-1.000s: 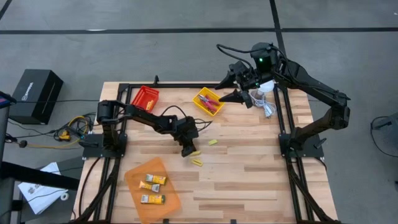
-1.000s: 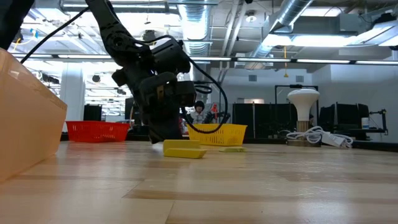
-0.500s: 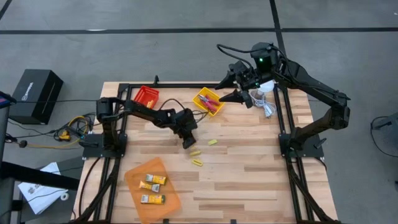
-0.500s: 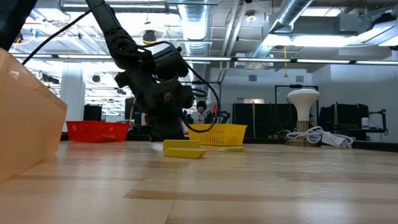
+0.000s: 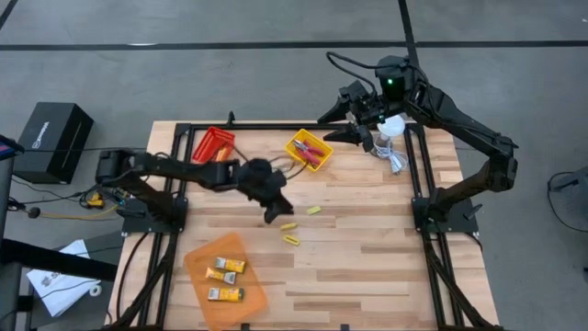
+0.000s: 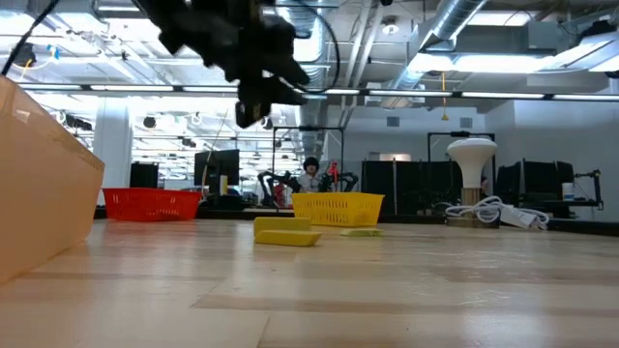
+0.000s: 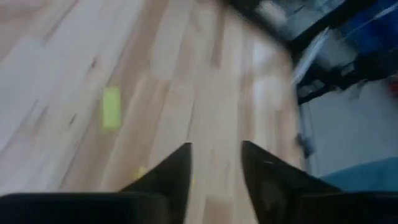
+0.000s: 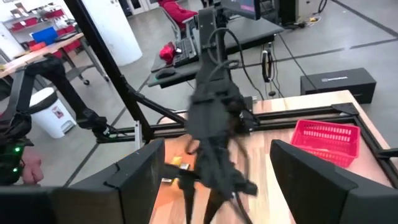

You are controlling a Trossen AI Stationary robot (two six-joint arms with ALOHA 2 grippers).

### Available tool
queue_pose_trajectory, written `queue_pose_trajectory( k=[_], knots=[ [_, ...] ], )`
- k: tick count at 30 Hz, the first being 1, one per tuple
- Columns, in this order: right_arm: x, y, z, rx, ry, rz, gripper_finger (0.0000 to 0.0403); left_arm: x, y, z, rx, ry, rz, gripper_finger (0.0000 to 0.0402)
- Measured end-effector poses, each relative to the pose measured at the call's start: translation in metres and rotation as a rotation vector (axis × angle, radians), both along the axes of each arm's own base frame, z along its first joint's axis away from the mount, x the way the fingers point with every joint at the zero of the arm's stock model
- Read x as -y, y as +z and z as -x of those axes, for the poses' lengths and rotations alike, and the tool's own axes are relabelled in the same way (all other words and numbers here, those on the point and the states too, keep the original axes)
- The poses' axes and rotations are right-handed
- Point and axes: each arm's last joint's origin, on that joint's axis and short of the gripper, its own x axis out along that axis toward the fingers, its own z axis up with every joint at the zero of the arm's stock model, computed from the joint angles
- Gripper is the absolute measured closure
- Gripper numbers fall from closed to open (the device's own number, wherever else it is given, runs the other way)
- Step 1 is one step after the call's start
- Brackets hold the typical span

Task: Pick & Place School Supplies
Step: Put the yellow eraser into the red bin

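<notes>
Three thin yellow sticks (image 5: 288, 226) (image 5: 292, 240) (image 5: 314, 211) lie flat on the wooden table near its middle. In the low view the nearest stick (image 6: 287, 232) also lies flat on the boards. My left gripper (image 5: 274, 215) (image 7: 214, 158) hovers above the table just left of the sticks. It is open, with bare wood between its fingers. Three yellow-and-white packs (image 5: 225, 267) (image 5: 224, 294) lie in the orange tray (image 5: 253, 287). Red-handled tools (image 5: 314, 154) lie in the yellow tray (image 5: 299, 140). My right gripper (image 5: 333, 127) (image 8: 217, 186) hangs open and high by the far edge, holding nothing.
A red tray (image 5: 213, 144) stands at the far left. A white lamp-like object (image 5: 393, 126) with a cable (image 5: 397, 161) sits at the far right. The black frame rails (image 5: 418, 184) run along the table's sides. Bare wood lies to the right of the sticks.
My left gripper has risen from the table beside the yellow sticks, going well clear of the boards and tipping less steeply down. The sticks stay flat where they were.
</notes>
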Motion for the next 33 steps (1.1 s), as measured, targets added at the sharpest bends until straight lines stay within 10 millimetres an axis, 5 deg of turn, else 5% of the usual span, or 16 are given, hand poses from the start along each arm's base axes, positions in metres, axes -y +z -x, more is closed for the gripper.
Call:
queue_pose_trajectory(
  k=[8, 24, 33],
  knots=[
    [0.001, 0.002, 0.000, 0.016, -0.006, -0.010, 0.0122, 0.040, -0.016, 0.004, -0.130, 0.056, -0.198, 0.0155],
    [-0.001, 0.003, -0.002, 0.022, -0.005, -0.025, 0.0122, 0.052, -0.070, -0.034, -0.324, -0.037, -0.237, 0.0178],
    [-0.002, 0.003, -0.002, 0.022, 0.003, -0.015, 0.0122, 0.049, -0.083, -0.035, -0.386, -0.029, -0.247, 0.0173]
  ],
)
